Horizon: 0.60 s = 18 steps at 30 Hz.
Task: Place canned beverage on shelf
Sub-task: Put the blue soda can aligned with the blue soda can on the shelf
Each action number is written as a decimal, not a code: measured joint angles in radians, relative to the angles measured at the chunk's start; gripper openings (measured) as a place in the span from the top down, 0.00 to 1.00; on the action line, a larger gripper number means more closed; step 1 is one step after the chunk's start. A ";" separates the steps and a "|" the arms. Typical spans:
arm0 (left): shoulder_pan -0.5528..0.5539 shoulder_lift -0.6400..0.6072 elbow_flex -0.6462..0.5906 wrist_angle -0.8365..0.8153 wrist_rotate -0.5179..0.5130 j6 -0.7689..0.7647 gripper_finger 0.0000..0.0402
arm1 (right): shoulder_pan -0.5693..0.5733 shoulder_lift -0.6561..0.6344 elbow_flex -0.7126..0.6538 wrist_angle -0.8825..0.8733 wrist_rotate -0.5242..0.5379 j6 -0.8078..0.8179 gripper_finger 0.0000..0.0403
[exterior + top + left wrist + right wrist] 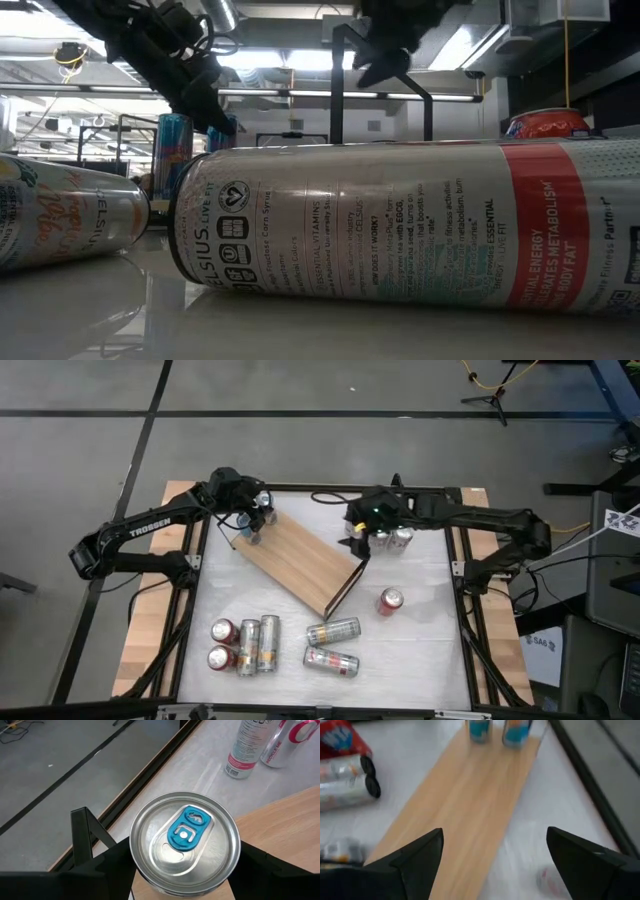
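Left gripper point(256, 518) sits over the 10 o'clock end of the shelf point(300, 560), a light-brown rectangular wooden board on a thin black metal frame, lying diagonally mid-table from 10 to 4 o'clock. Its fingers are closed part-way around an upright silver can with a blue pull tab point(185, 842), clamped on both sides; the can stands on the board's end, with a second can just beside it.

Right gripper point(357, 532) hangs near the shelf's 2 o'clock edge, fingers spread wide, nothing between them. Its wrist view looks down the board's length to the two blue-topped cans point(480, 730) at the far end.

Three upright cans point(390, 538) stand at 1 o'clock, right by the right gripper. A red-topped can point(389, 600) stands alone at 4 o'clock. Two silver cans point(332, 645) lie on their sides at 6 o'clock. A cluster of four cans point(245, 643) sits at 7 o'clock, two red-topped upright, two silver lying.
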<state>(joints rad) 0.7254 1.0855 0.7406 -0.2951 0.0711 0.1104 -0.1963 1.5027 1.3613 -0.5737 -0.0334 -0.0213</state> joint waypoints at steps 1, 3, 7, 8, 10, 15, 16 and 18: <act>0.000 0.000 0.000 0.000 0.000 0.000 0.38 | 0.000 0.011 0.000 0.043 0.000 -0.014 0.13; 0.000 0.000 0.000 0.000 0.000 0.000 0.38 | 0.000 0.036 0.000 0.143 0.000 -0.037 0.13; -0.002 0.000 0.000 -0.001 -0.001 -0.001 0.38 | 0.000 0.093 0.000 0.331 0.000 -0.044 0.13; -0.002 0.000 0.000 -0.001 -0.001 -0.001 0.38 | 0.000 0.105 0.000 0.365 0.000 -0.044 0.13; -0.002 0.000 0.000 -0.003 -0.001 -0.002 0.38 | 0.000 0.127 0.000 0.408 0.000 -0.044 0.13; -0.002 0.000 0.000 -0.003 -0.001 -0.002 0.38 | 0.000 0.174 0.000 0.415 0.000 -0.044 0.13; -0.002 0.000 0.000 -0.003 -0.001 -0.002 0.38 | 0.000 0.181 0.000 0.414 0.000 -0.044 0.13; -0.002 0.000 0.000 -0.003 -0.001 -0.002 0.38 | 0.000 0.196 0.000 0.409 0.000 -0.044 0.13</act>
<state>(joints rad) 0.7231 1.0855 0.7406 -0.2979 0.0700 0.1085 -0.1967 1.6991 1.3609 -0.1645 -0.0334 -0.0654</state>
